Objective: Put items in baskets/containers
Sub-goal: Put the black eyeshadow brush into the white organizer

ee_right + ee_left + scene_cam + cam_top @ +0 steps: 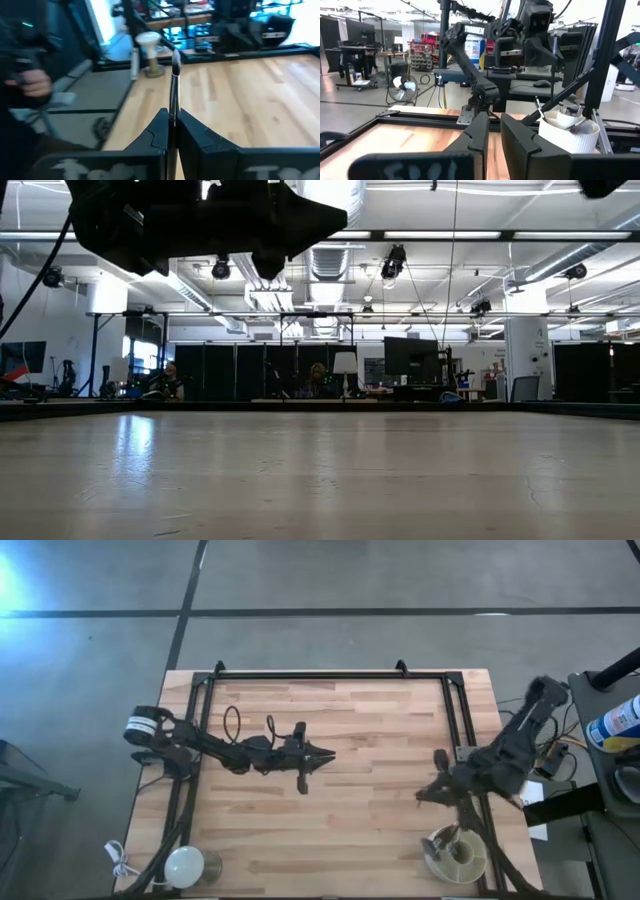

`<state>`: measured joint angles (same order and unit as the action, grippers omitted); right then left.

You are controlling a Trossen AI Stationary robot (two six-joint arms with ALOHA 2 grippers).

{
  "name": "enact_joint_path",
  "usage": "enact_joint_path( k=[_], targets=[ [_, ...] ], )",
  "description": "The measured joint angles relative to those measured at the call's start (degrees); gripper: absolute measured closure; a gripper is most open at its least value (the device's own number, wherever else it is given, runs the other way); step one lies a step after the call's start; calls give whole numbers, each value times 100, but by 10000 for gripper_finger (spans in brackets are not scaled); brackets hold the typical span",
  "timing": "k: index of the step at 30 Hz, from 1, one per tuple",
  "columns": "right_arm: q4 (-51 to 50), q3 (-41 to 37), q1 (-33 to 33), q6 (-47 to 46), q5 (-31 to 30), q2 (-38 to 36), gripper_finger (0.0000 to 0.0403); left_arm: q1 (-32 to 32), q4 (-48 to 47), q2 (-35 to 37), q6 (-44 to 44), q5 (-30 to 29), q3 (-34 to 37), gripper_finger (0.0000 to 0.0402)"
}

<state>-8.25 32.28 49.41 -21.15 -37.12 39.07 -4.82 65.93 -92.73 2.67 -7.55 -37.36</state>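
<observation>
1. High view — wooden table (370,790) inside a black frame. The left gripper (322,754) hangs over the middle of the table, fingers slightly parted with nothing between them. The right gripper (424,795) sits above the table's right part, near the round cream tub (455,855) at the near right corner; brushes stand in the tub. A white dome (185,865) with a cord rests at the near left corner.

2. Low view — bare tabletop (320,470) running level into a large room; a dark arm (200,220) fills the top left. Neither the right gripper's fingertips nor the tub show here.

3. Left wrist view — the left gripper's (494,131) two dark fingers stand a narrow gap apart, empty. Beyond them, the ribbed cream tub (570,135) holds several brushes leaning against its rim; the other arm rises behind it.

4. Right wrist view — the right gripper (172,131) is clamped on a thin makeup brush (173,92), dark handle upright between the fingers, bristle tip on top. The white dome (149,45) stands far across the table.
</observation>
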Motion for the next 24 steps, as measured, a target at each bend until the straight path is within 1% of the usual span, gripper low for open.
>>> enact_joint_path(
  k=[3, 6, 10, 14, 19, 24],
  targets=[
    [-316, 111, 783, -230, -407, -202, 389, 0, 1, -2, 25, 0, -3, 356],
    [-571, 129, 1526, -457, -850, -239, 389, 0, -1, -9, 45, 0, -22, 356],
    [-1178, 212, 2412, -1332, -1468, -159, 389, 0, 0, -9, 117, -2, -28, 356],
    [-1350, 264, 3159, -2113, -1733, 51, 389, 0, 0, -9, 180, -131, -28, 356],
    [-1361, 380, 3822, -2932, -1858, 497, 389, 0, -1, -11, 240, -248, -28, 356],
    [-1425, 455, 4078, -3506, -1885, 1031, 390, 0, -1, -11, 349, -256, -28, 356]
  ],
)
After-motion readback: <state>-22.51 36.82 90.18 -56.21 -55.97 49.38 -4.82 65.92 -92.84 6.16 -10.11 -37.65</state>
